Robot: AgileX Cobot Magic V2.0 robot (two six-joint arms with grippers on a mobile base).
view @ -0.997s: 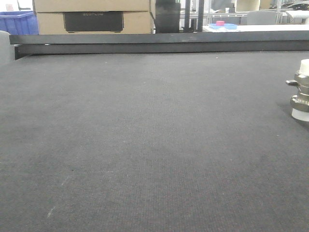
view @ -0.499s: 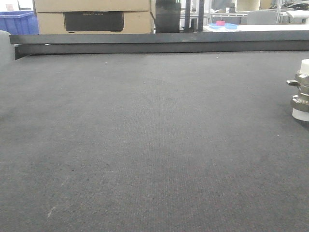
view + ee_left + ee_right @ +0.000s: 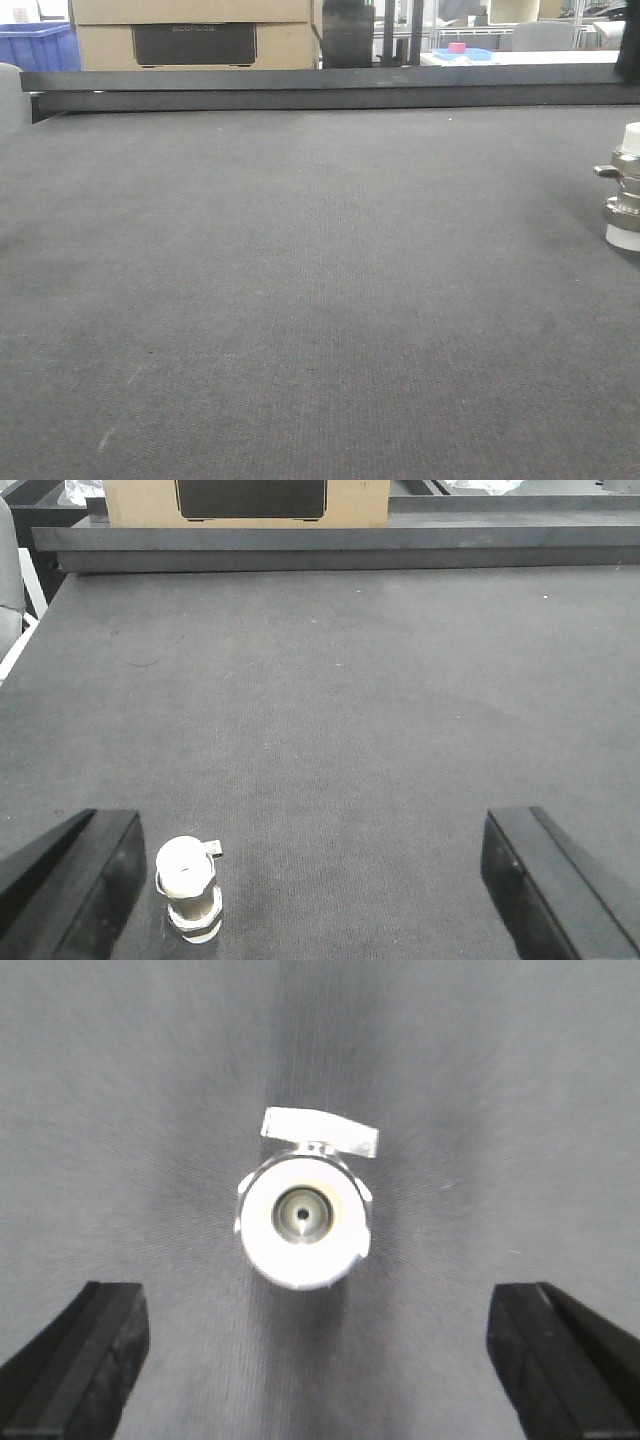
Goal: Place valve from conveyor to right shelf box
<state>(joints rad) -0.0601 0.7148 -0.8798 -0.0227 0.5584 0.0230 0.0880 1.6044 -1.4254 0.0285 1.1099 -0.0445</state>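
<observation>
Between the two black tips of the right jaws, seen from straight above in the right wrist view, stands the small silvery metal valve with hexagonal nut sections and white plastic caps point(image 3: 303, 1215). It lies about midway between the tips and apart from both. Its upper white cap faces the camera, with a small dark hole at the centre, and its flat side stub points away from the jaws, toward the top of the picture. The right jaws are spread wide and have hold of nothing.

The left jaws are also spread wide and empty. In the left wrist view the valve point(image 3: 188, 888) stands upright just beside the tip at the left of the picture, and well apart from the other tip.

Beneath both jaws runs the wide conveyor of dark grey, finely woven fabric point(image 3: 330, 700), and the valve rests on it on its lower cap. Far ahead of the jaws, the long black metal rail point(image 3: 340, 545) edges the belt. Beyond that sits a brown cardboard box with a black panel point(image 3: 250, 500).

The front view catches the valve point(image 3: 625, 185) at its right edge, partly cut off.
</observation>
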